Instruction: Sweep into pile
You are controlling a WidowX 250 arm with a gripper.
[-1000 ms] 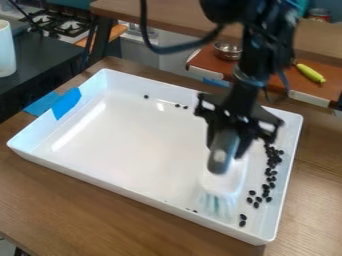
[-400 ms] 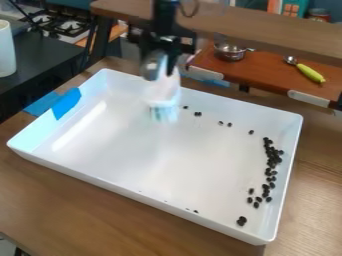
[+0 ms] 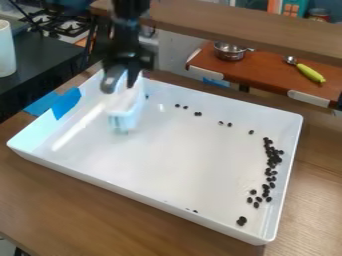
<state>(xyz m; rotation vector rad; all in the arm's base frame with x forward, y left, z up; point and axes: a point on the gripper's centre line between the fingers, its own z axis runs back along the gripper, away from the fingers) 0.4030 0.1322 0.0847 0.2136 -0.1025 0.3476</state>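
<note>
My gripper point(image 3: 125, 70) hangs over the back left part of the white tray point(image 3: 160, 145), shut on the handle of a white brush point(image 3: 125, 102). The brush's pale blue bristles point down toward the tray floor; whether they touch it I cannot tell. Dark beans point(image 3: 274, 159) lie clustered in a long band along the tray's right wall. A loose line of single beans point(image 3: 198, 114) runs along the back side, from near the brush toward the right. A small clump point(image 3: 241, 220) sits by the front right corner, and tiny dark bits lie near the front wall.
Blue tape point(image 3: 66, 103) covers part of the tray's left wall. Behind the tray, an orange-brown shelf point(image 3: 264, 70) holds a metal pot point(image 3: 230, 51) and a yellow-green handled utensil point(image 3: 310, 73). A stove point(image 3: 63, 25) and a white container point(image 3: 6, 49) stand at the far left.
My gripper and the brush have moved from the tray's right side to its back left, lately leftward and slightly toward the front. Several beans along the back side have come into view.
</note>
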